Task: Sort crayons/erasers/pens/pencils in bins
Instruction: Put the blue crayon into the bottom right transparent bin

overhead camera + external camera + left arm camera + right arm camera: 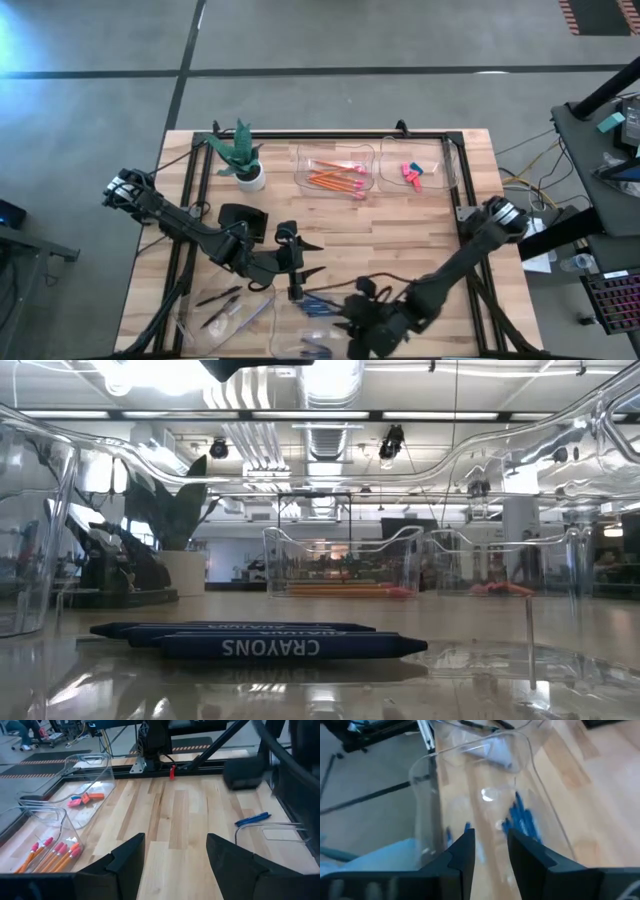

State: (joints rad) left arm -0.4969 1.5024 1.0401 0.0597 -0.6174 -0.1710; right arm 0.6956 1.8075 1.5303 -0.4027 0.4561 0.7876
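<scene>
A robotics lab or workshop. Exposed silver ceiling ducts (320,435) and strip lights hang overhead. The grey concrete floor (330,40) surrounds the butcher-block wooden counter (390,235).

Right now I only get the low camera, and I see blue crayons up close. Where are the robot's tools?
Observer: The right tool hangs over the bin that holds the crayons. It is open and empty.
Operator: And the other one?
Observer: The left tool is open too. It holds nothing and is above the bare table.
Operator: Is anything left out?
Observer: One blue stick seems to lie on the wood beside a clear rim.
</scene>
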